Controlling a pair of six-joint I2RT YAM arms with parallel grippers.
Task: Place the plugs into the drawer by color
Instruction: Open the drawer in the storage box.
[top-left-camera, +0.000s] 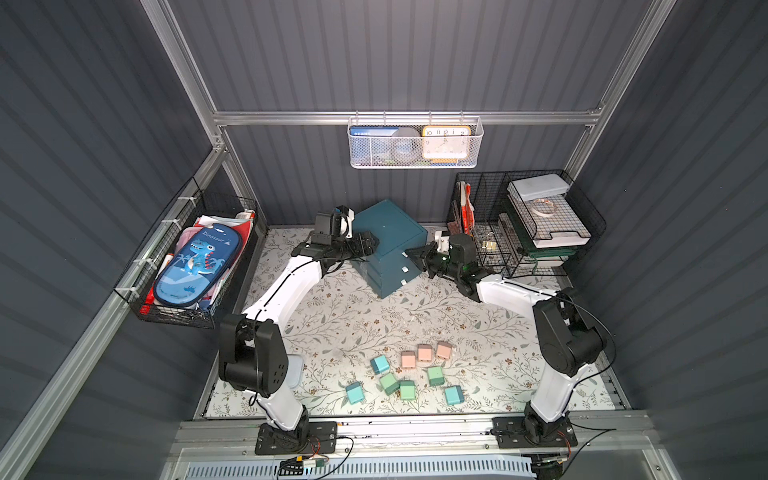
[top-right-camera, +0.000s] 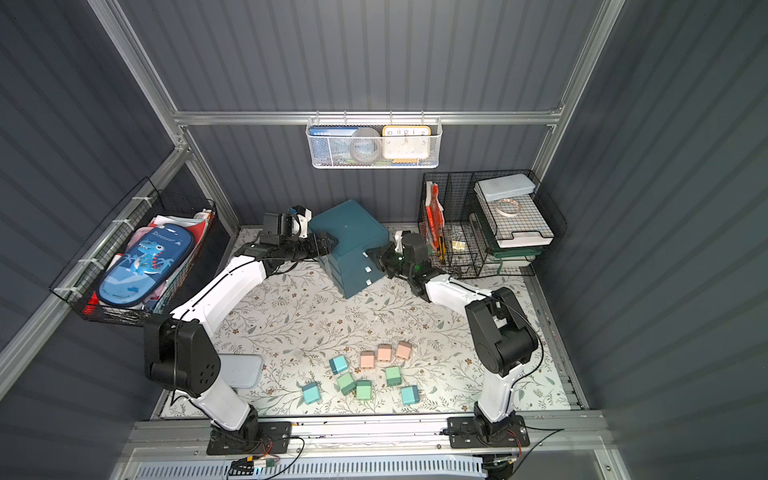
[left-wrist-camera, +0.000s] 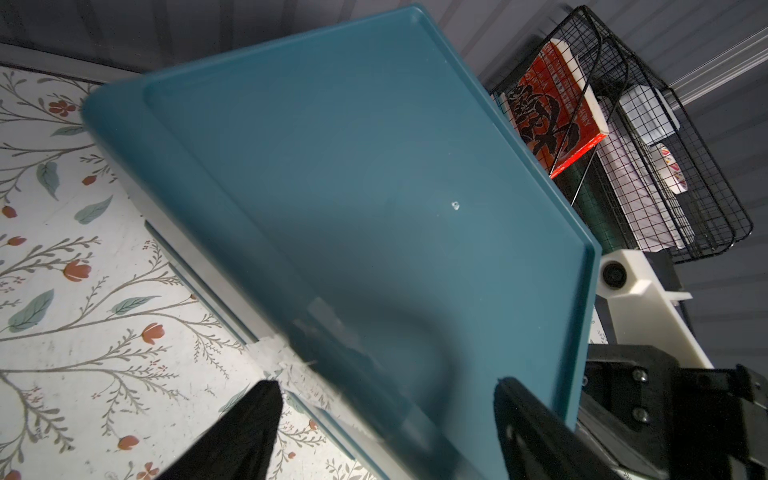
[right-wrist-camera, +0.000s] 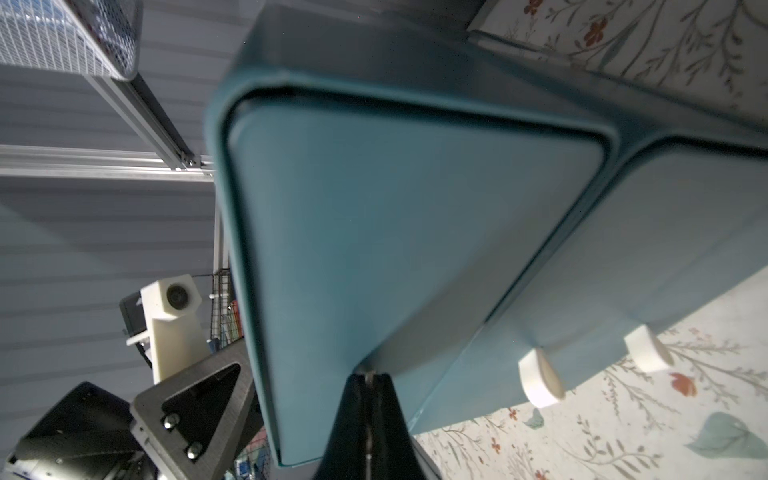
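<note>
Top views, stereo pair: set high over the bench (top-left-camera: 353, 316), tilted down toward the wall (top-left-camera: 395, 62) behind the drawer (top-left-camera: 388, 245), far from it; whole bench framed, nearly alike in both top views.
Left wrist view: behind the left end effector (left-wrist-camera: 382, 382), close over the drawer's flat top.
Right wrist view: behind the right end effector (right-wrist-camera: 368, 376), close against the drawer's front.
Shared by all four: the drawer.
</note>
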